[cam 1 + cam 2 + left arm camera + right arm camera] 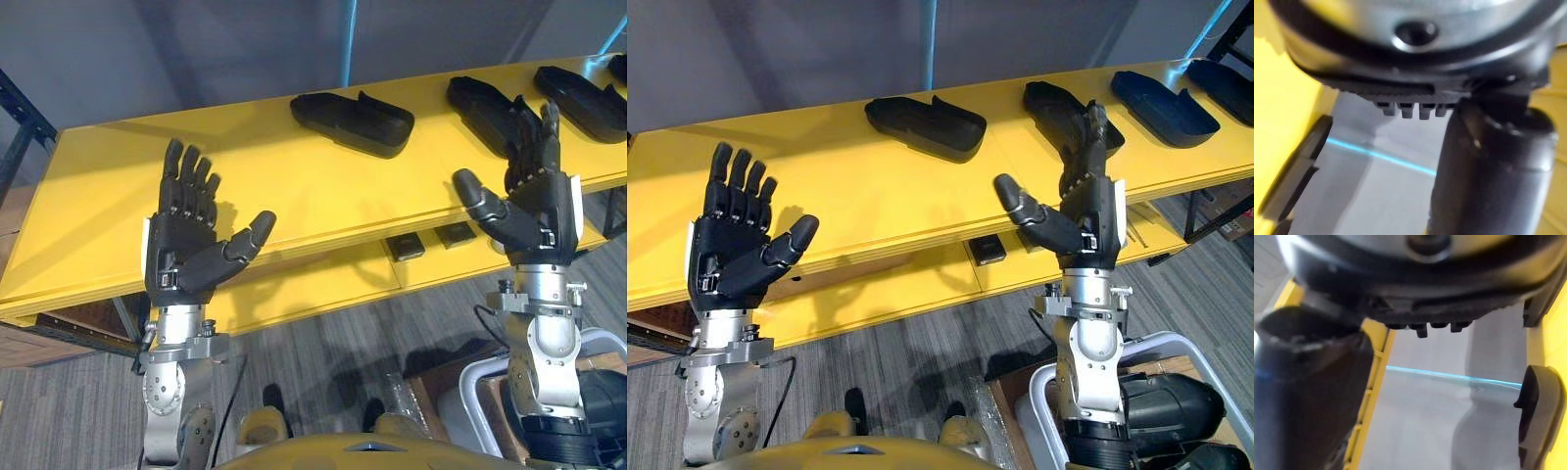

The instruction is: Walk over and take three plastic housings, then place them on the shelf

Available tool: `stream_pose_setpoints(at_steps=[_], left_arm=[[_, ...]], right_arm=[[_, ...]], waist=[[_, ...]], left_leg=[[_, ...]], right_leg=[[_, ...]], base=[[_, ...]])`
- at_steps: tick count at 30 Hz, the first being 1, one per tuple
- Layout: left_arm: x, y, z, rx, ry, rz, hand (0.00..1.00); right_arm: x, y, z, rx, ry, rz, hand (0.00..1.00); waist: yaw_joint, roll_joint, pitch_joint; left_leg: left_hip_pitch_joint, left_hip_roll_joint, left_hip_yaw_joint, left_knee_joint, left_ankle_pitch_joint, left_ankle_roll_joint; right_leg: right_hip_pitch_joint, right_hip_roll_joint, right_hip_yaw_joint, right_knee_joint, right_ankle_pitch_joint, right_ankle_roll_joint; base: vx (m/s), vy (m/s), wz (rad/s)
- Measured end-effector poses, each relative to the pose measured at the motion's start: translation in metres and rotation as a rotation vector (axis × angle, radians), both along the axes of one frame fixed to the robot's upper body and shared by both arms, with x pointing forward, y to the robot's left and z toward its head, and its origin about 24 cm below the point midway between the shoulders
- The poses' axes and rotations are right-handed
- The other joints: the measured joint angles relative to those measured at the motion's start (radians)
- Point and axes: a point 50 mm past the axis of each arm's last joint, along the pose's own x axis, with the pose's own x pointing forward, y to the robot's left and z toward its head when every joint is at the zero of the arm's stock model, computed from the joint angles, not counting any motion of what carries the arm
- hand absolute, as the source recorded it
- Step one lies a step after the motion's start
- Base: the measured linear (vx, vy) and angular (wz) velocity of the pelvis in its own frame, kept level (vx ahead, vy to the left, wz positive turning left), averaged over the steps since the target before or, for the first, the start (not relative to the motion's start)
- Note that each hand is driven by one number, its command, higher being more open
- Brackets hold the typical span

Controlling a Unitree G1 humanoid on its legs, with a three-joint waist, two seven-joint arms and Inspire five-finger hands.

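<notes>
**Left hand (191, 245) and right hand (529, 211).** You see both raised, palms toward each other, before the near edge of a long yellow flat-topped bench (294, 186). On each hand the fingers stand straight and spread with the thumb swung out, and neither holds anything.

**Black plastic housings.** These long shallow shells lie in a row along the bench's far side, apart from one another.
- The first housing (351, 122) sits beyond and between the two hands, unobstructed.
- The second housing (1043, 103) is partly covered by the right hand's fingers, and you cannot tell whether they touch it.
- The third housing (1164, 106) and fourth housing (1229, 78) lie further to the right.

**Surroundings.**
- Below the bench top, a lower yellow ledge (323, 284) carries two small dark square blocks (405, 247), side by side.
- Behind the bench is a grey wall with a thin blue light strip (348, 39).
- At far left stands a dark metal rack frame (18, 113).
- A grey carpet floor (392, 333) lies underneath.
</notes>
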Motion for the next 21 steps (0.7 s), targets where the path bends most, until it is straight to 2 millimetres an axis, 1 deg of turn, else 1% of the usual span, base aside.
stream_pose_setpoints(at_steps=[1, 2, 3, 4, 5, 7, 9, 11, 12, 13, 14, 16, 17, 18, 19, 21], left_arm=[[0.001, -0.002, -0.003, -0.009, 0.022, -0.051, 1.00], [0.002, -0.006, -0.009, -0.017, 0.073, -0.150, 1.00], [0.001, -0.011, -0.016, -0.008, 0.112, -0.264, 1.00], [0.000, -0.013, -0.019, 0.011, 0.124, -0.315, 1.00], [-0.003, -0.020, -0.022, 0.037, 0.136, -0.402, 1.00], [-0.005, -0.025, -0.024, 0.057, 0.146, -0.444, 1.00], [-0.003, -0.021, -0.022, 0.060, 0.148, -0.382, 1.00], [-0.001, -0.006, -0.018, 0.069, 0.136, -0.239, 1.00], [-0.001, 0.005, -0.013, 0.086, 0.115, -0.143, 1.00], [-0.001, 0.010, -0.011, 0.085, 0.102, -0.100, 1.00], [-0.002, 0.021, -0.005, 0.094, 0.069, 0.012, 1.00], [-0.001, 0.027, 0.001, 0.115, 0.026, 0.099, 1.00], [-0.001, 0.028, 0.006, 0.137, -0.011, 0.146, 1.00], [-0.001, 0.027, 0.010, 0.158, -0.042, 0.176, 1.00], [0.000, 0.026, 0.012, 0.154, -0.054, 0.182, 1.00], [0.001, 0.021, 0.015, 0.141, -0.085, 0.205, 1.00]], right_arm=[[0.002, 0.001, 0.000, -0.004, 0.008, 0.004, 1.00], [0.005, 0.002, 0.001, -0.013, 0.026, 0.014, 1.00], [0.007, 0.002, 0.002, -0.023, 0.039, 0.027, 1.00], [0.008, 0.002, 0.001, -0.028, 0.045, 0.032, 1.00], [0.010, 0.003, 0.000, -0.030, 0.057, 0.039, 1.00], [0.015, 0.004, -0.002, -0.032, 0.087, 0.048, 1.00], [0.019, 0.000, -0.007, -0.062, 0.130, 0.040, 1.00], [0.020, -0.004, -0.010, -0.141, 0.165, 0.012, 1.00], [0.021, -0.005, -0.010, -0.234, 0.175, -0.026, 1.00], [0.022, -0.006, -0.009, -0.287, 0.178, -0.043, 1.00], [0.027, -0.005, -0.006, -0.410, 0.174, -0.080, 1.00], [0.038, -0.003, -0.003, -0.526, 0.166, -0.116, 1.00], [0.047, 0.000, 0.002, -0.603, 0.156, -0.128, 1.00], [0.056, 0.005, 0.007, -0.661, 0.144, -0.124, 1.00], [0.060, 0.008, 0.009, -0.690, 0.136, -0.121, 1.00], [0.075, 0.021, 0.017, -0.784, 0.116, -0.100, 1.00]], waist=[[0.000, 0.000, -0.001], [0.000, -0.001, -0.002], [0.001, -0.001, -0.002], [0.000, -0.001, -0.003], [-0.003, -0.001, -0.004], [-0.005, -0.001, -0.005], [-0.006, 0.002, -0.008], [-0.006, 0.004, -0.010], [-0.006, 0.003, -0.013], [-0.004, 0.004, -0.014], [-0.001, 0.004, -0.015], [0.004, 0.000, -0.017], [0.012, -0.005, -0.020], [0.027, -0.009, -0.023], [0.030, -0.011, -0.023], [0.047, -0.016, -0.025]], left_leg=[[0.000, -0.001, 0.000, -0.003, 0.001, 0.001], [-0.001, -0.007, 0.000, -0.005, 0.002, 0.003], [-0.001, -0.013, 0.000, -0.011, 0.004, 0.006], [0.000, -0.015, 0.000, -0.016, 0.006, 0.008], [0.001, -0.018, 0.000, -0.022, 0.009, 0.011], [0.005, -0.021, 0.003, -0.023, 0.012, 0.013], [0.018, -0.022, 0.005, -0.030, 0.013, 0.013], [0.034, -0.025, 0.000, -0.042, 0.017, 0.014], [0.034, -0.026, -0.006, -0.047, 0.021, 0.013], [0.035, -0.028, -0.008, -0.054, 0.026, 0.014], [0.035, -0.031, -0.016, -0.070, 0.036, 0.015], [0.034, -0.034, -0.028, -0.088, 0.050, 0.015], [0.034, -0.035, -0.035, -0.101, 0.061, 0.015], [0.035, -0.035, -0.038, -0.111, 0.070, 0.016], [0.034, -0.035, -0.040, -0.111, 0.072, 0.015], [0.035, -0.037, -0.052, -0.120, 0.079, 0.013]], right_leg=[[-0.001, -0.003, -0.001, -0.002, 0.001, 0.002], [0.000, -0.006, -0.002, -0.008, 0.004, 0.006], [0.001, -0.009, -0.004, -0.015, 0.007, 0.009], [0.001, -0.010, -0.006, -0.016, 0.007, 0.009], [-0.001, -0.012, -0.008, -0.017, 0.008, 0.011], [0.002, -0.014, -0.007, -0.018, 0.011, 0.012], [0.019, -0.015, -0.008, -0.018, 0.012, 0.013], [0.035, -0.015, -0.015, -0.021, 0.012, 0.013], [0.040, -0.015, -0.023, -0.026, 0.012, 0.013], [0.040, -0.015, -0.025, -0.028, 0.012, 0.014], [0.039, -0.015, -0.034, -0.031, 0.015, 0.016], [0.038, -0.015, -0.045, -0.031, 0.017, 0.015], [0.037, -0.014, -0.052, -0.031, 0.018, 0.015], [0.035, -0.013, -0.055, -0.031, 0.019, 0.015], [0.035, -0.012, -0.057, -0.031, 0.020, 0.014], [0.034, -0.013, -0.071, -0.031, 0.021, 0.014]], base=[[0.01, 0.065, 0.05], [0.01, 0.042, 0.03], [0.01, 0.046, 0.03], [0.02, 0.031, 0.04], [0.00, 0.000, 0.00], [0.01, 0.005, -0.02], [0.03, 0.007, -0.02], [0.01, 0.001, 0.07], [-0.02, -0.003, 0.11], [-0.04, 0.000, 0.18], [-0.04, 0.006, 0.17], [-0.05, 0.011, 0.22], [-0.07, 0.016, 0.20], [-0.06, 0.013, 0.14], [-0.05, 0.009, 0.13], [-0.06, 0.010, 0.14]])
